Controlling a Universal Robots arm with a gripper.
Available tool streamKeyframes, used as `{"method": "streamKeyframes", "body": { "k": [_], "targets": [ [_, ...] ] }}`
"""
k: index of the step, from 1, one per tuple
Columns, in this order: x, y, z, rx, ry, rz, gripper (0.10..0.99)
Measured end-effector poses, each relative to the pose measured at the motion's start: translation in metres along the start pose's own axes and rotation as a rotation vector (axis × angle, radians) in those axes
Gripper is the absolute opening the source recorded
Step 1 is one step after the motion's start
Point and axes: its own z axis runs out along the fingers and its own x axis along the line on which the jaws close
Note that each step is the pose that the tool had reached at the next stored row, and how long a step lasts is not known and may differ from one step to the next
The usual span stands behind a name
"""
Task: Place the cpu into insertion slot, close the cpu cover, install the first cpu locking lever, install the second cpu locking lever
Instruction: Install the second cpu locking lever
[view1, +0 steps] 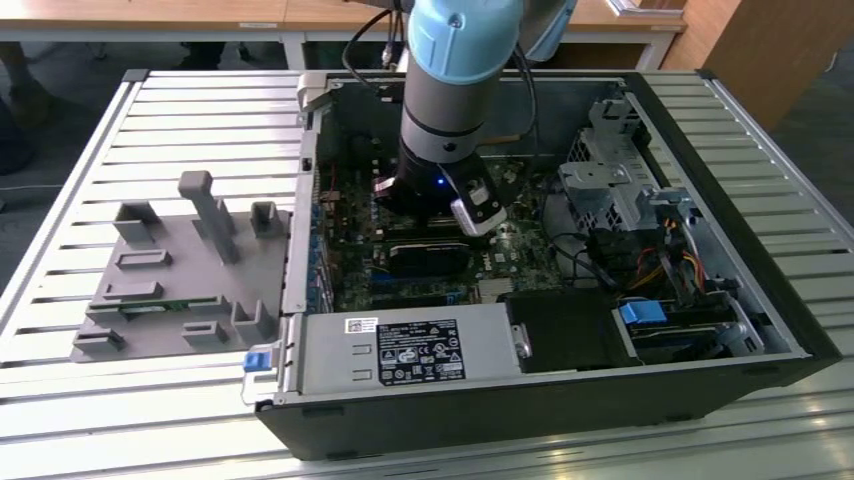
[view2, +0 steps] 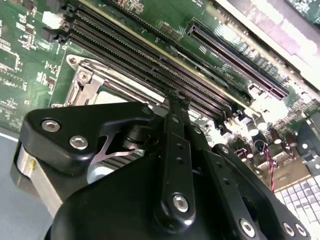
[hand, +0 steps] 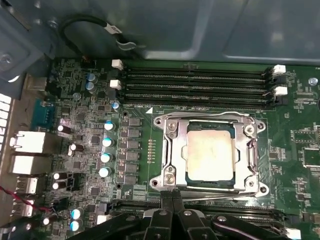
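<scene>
One arm (view1: 447, 90) reaches down into an open computer case (view1: 534, 400) that lies on a slatted worktop (view1: 80, 420). In the exterior view its pincer (view1: 461, 225) hangs low over the green motherboard (view1: 350, 285), near the middle of the case.

In the first wrist view the cpu (hand: 208, 154), its pale metal top up, lies flat in the slot (hand: 209, 152), and the cover (hand: 251, 155) is folded down around it, so that the chip shows through the cover's open window. Just beside the socket run four long black memory slots (hand: 197, 85) with white clips at their ends.

The pincer (hand: 172, 197) is clenched: in the first wrist view its two black fingertips meet at the edge of the cover's frame, with nothing between them. In the second wrist view the fingers (view2: 176, 145) stand pressed together, their tip close to the long slots (view2: 150, 65) and to the socket's metal frame (view2: 87, 82). Whether the tip touches the frame I cannot tell.

On the exterior view's left, right beside the case, a grey fixture plate (view1: 174, 280) rests on the worktop.
</scene>
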Motion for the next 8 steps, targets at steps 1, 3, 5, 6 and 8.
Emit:
{"method": "streamKeyframes", "body": {
  "k": [1, 3, 5, 6, 8],
  "targets": [
    [0.0003, -0.0006, 0.0004, -0.001, 0.0001, 0.000, 0.106],
    [0.0014, -0.0019, 0.0009, -0.006, -0.0003, 0.000, 0.106],
    [0.0032, -0.0028, 0.0015, -0.010, -0.0003, 0.000, 0.106],
    [0.0044, -0.0030, 0.0020, -0.013, -0.0004, 0.000, 0.106],
    [0.0063, -0.0032, 0.0030, -0.017, -0.0005, -0.001, 0.106]
  ]
}}
